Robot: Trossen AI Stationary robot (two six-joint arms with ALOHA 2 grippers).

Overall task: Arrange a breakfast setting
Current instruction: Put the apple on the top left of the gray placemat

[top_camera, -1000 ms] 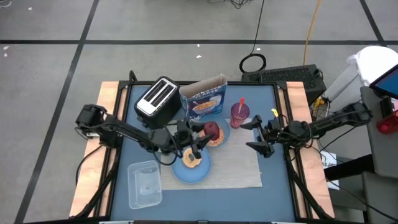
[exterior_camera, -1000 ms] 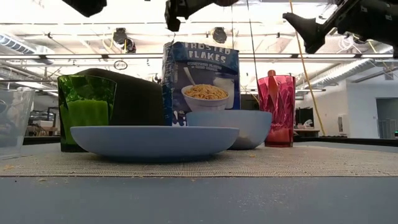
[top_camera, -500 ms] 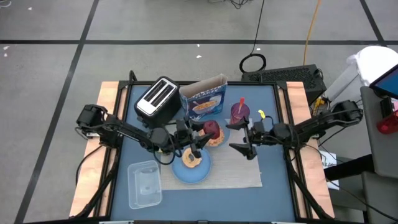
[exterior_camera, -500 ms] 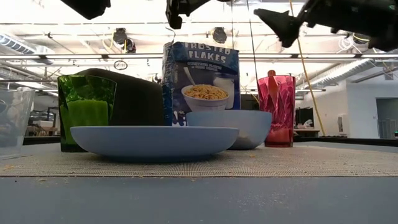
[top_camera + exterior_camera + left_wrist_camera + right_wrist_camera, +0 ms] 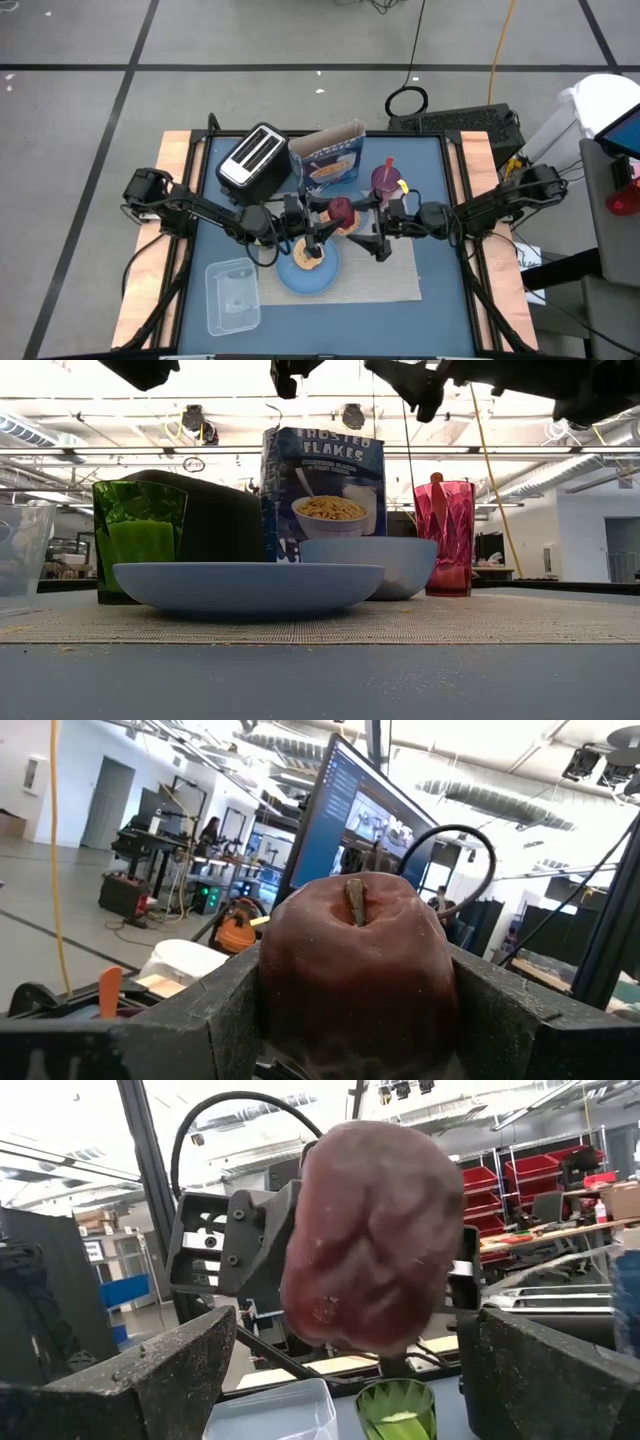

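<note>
Dark-red fruit [image 5: 341,209] sits at the centre of the high view, pinched between the left gripper's [image 5: 330,212] jaws above the blue bowl [image 5: 356,218]. Just to its right, the right gripper [image 5: 377,225] hangs with jaws spread wide, facing the fruit. Below them, the light-blue plate [image 5: 318,276] lies on the beige placemat [image 5: 390,275], with the cereal box [image 5: 328,160] and purple cup [image 5: 385,183] above.

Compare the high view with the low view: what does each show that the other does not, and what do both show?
Only the high view: the left gripper holding the fruit, the right gripper open beside it. Only the low view: a green cup. Both: cereal box, plate, bowl, purple cup, toaster.
</note>
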